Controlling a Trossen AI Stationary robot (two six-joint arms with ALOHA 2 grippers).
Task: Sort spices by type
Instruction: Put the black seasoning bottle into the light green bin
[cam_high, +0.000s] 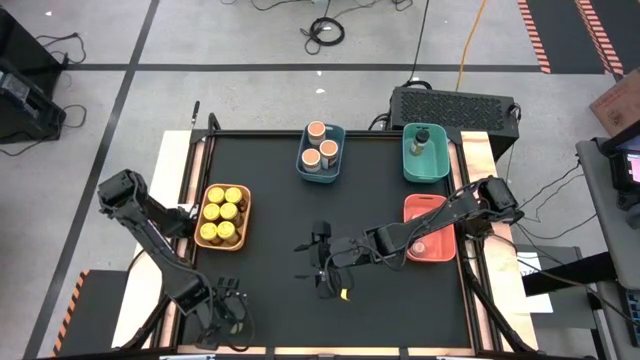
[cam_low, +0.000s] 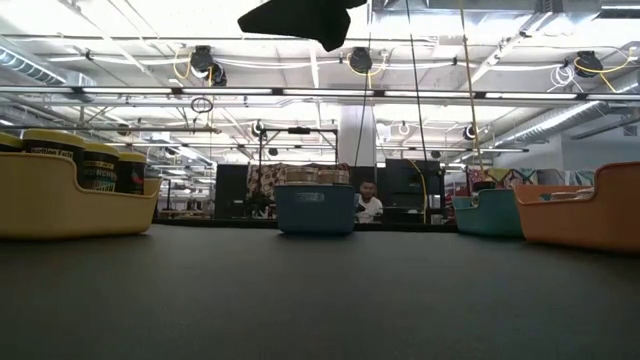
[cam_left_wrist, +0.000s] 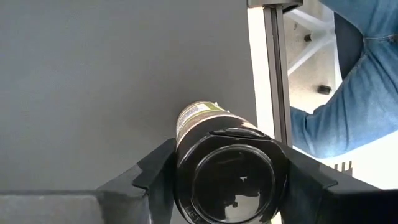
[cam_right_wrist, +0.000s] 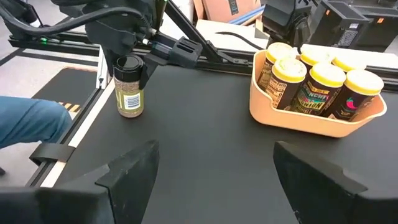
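A small dark-capped, olive-labelled spice jar (cam_right_wrist: 130, 94) stands near the table's near-left corner, with my left gripper (cam_right_wrist: 127, 62) (cam_high: 228, 305) shut on it from above. My right gripper (cam_high: 318, 258) (cam_right_wrist: 214, 180) hangs open over the middle of the black mat and holds nothing. Several yellow-lidded jars (cam_high: 222, 214) fill the orange bin (cam_high: 243, 200) at the left. Three peach-topped jars (cam_high: 320, 148) stand in the blue bin (cam_high: 341, 160). One dark olive jar (cam_high: 420, 140) is in the teal bin (cam_high: 440, 165), and a pinkish-topped jar (cam_high: 420, 246) is in the red bin (cam_high: 440, 215). My left gripper pinches the jar's dark cap (cam_left_wrist: 186, 165) between its two fingers (cam_left_wrist: 152, 171), one on each side. The fingers come steeply from above, pointing down. The jar stands upright with its bottom (cam_right_wrist: 130, 114) on the mat.
A person's leg in blue jeans (cam_left_wrist: 364, 93) is just beyond the table's edge rail (cam_left_wrist: 273, 74) beside the held jar. The four bins line the left, far and right sides. Bare black mat (cam_high: 280, 250) lies between them.
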